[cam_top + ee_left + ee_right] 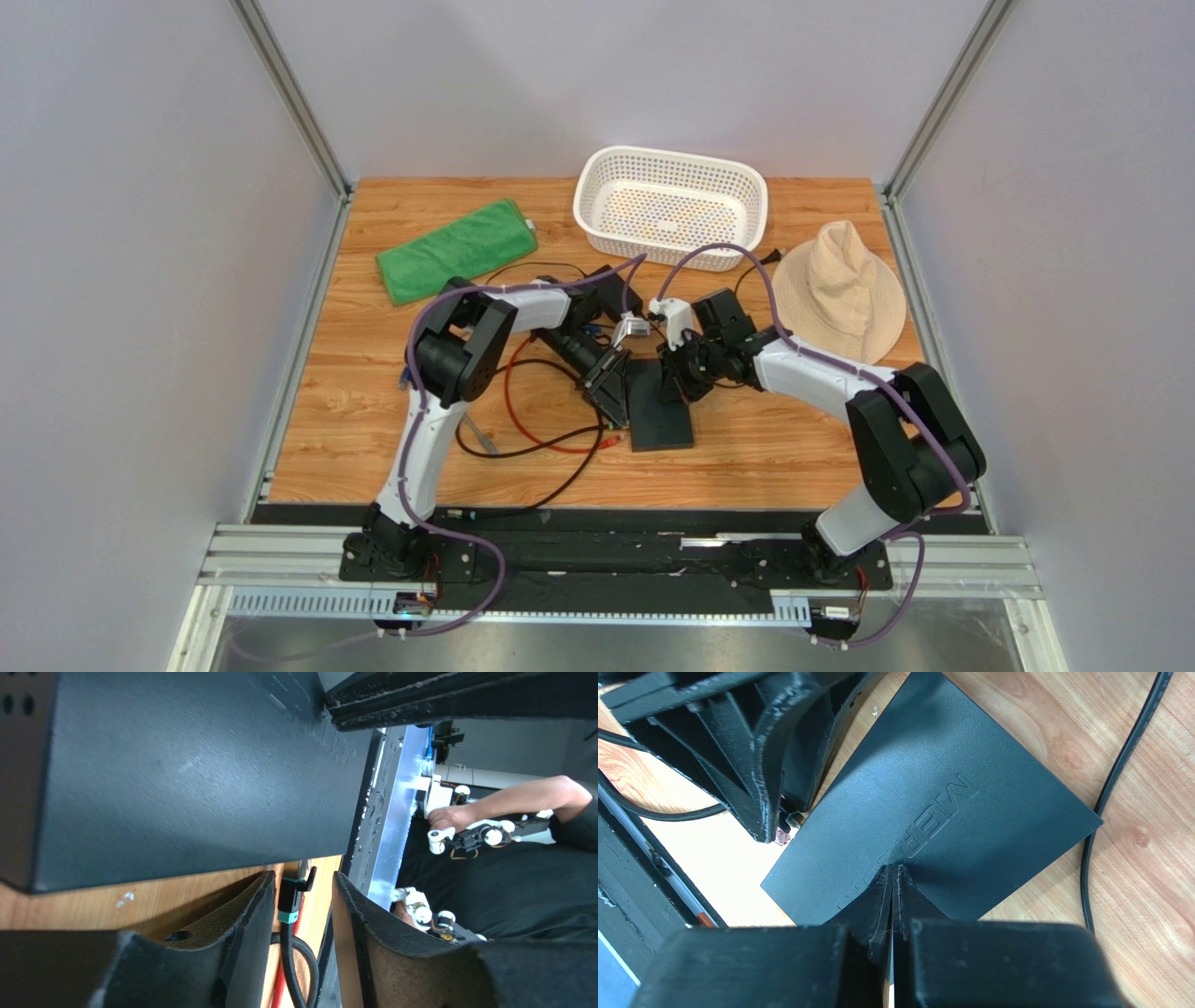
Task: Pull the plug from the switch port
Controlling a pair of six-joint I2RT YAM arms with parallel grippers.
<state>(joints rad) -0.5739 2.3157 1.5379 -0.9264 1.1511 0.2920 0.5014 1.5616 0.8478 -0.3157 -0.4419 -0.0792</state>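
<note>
2 hands engaged. Right hand point(892, 882) is closed tight with nothing between the fingers. Its tips are down on the top face of the switch point(962, 805), by the embossed lettering. Looks like it's pinning the box to the desk point(786, 434).

Left hand point(303, 885) is at the switch's left edge, fingers point(242, 938) apart and straddling the plug point(289, 899). Gap shows on both sides, so no grip yet. Plug is seated in the port on that edge, with its cable running back between the fingers.

My read: grasp stage, pull not begun. Next move calls for closing on the plug body, then a straight draw left in line with the port, no twist. If there's a latch tab it needs squeezing, but I can't tell from here.

Room: left of the switch the wood is crossed by loops of red cable point(509, 392). Likely enough space to back out, though the loops could snag. A black cord point(1120, 763) runs just right of the switch, passing under its back right corner. White basket point(645, 249), green cloth point(456, 249) and hat point(842, 294) sit at the far side, well apart.
</note>
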